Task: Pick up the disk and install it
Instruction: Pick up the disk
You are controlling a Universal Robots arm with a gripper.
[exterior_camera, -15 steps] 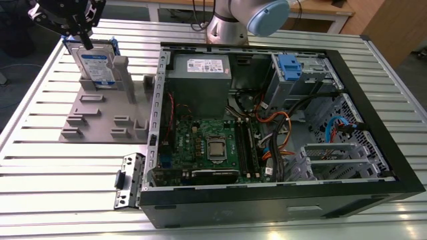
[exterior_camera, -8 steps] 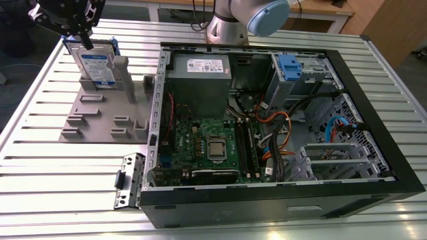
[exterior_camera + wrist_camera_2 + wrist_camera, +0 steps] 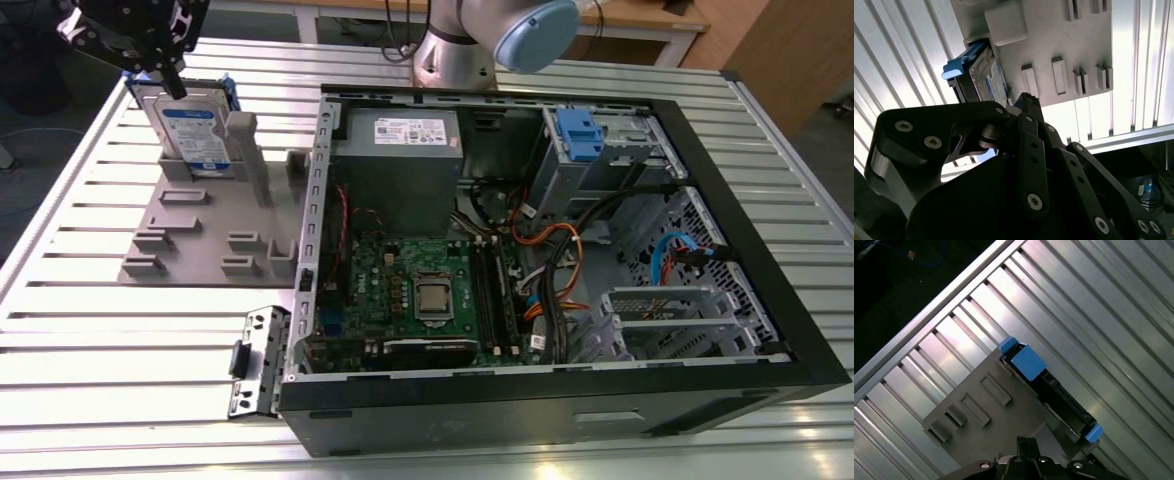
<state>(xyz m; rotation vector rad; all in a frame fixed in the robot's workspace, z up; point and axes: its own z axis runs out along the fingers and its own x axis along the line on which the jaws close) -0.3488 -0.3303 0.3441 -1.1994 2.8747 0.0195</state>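
Note:
The disk [image 3: 187,130] stands on edge in a slot of the grey holder [image 3: 200,225] at the exterior view's far left, silver with a white-and-blue label and a blue frame. My gripper [image 3: 163,85] hangs right over its top edge, one black finger [image 3: 171,78] reaching down to the disk's face. In the second wrist view the disk [image 3: 985,75] sits just beyond my shut gripper [image 3: 994,115], whose links are drawn together. The first wrist view looks down on the disk's [image 3: 1054,385] top edge, in the holder [image 3: 984,410].
An open computer case [image 3: 747,230] lies on the slatted metal table [image 3: 120,320], with a grey power supply [image 3: 396,170], a motherboard [image 3: 414,290] and a drive cage with a blue clip [image 3: 577,130]. A small metal bracket [image 3: 256,360] lies by the case's near corner.

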